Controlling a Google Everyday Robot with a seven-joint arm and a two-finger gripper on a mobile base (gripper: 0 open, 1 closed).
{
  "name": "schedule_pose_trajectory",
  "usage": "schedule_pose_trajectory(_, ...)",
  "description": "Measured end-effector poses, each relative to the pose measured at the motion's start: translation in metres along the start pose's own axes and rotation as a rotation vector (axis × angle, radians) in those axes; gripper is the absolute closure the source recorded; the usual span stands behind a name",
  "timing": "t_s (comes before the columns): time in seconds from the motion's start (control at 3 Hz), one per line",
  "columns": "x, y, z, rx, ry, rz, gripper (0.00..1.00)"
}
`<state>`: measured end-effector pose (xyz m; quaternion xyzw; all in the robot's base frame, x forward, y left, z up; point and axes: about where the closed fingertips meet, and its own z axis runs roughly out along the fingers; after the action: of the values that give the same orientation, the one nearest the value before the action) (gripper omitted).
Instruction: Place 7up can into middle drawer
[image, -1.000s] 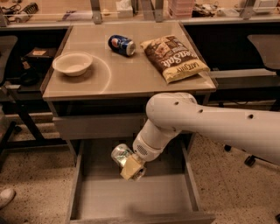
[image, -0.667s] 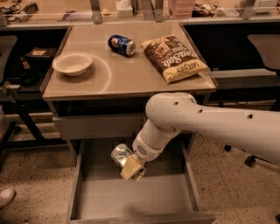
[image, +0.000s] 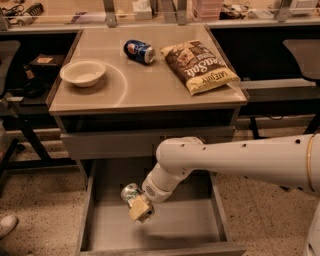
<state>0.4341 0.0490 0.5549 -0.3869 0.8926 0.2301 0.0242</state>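
Observation:
The 7up can (image: 129, 191), pale with a shiny metal top, is held by my gripper (image: 136, 203) inside the open middle drawer (image: 186, 226), over its left half and above the grey floor. The gripper's tan fingers (image: 141, 211) are closed around the can's lower end. My white arm (image: 235, 160) reaches in from the right, across the drawer's upper right part. The can's lower part is hidden by the gripper.
On the tabletop (image: 150, 87) stand a white bowl (image: 83, 73), a dark blue Pepsi can (image: 138, 51) lying on its side, and a brown chip bag (image: 200, 66). A closed grey drawer front (image: 107, 145) sits above the open drawer. A shoe (image: 7, 225) shows at far left.
The gripper with the can has moved down and slightly left, deeper into the open drawer. The items on the tabletop have not moved.

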Motion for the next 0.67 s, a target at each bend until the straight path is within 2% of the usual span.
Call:
schedule_pose_trajectory(0.33,0.000,0.000,0.000,0.000,0.000,0.000,1.00)
schedule_pose_trajectory(0.67,0.006,0.002,0.024,-0.053,0.005,0.019,1.00)
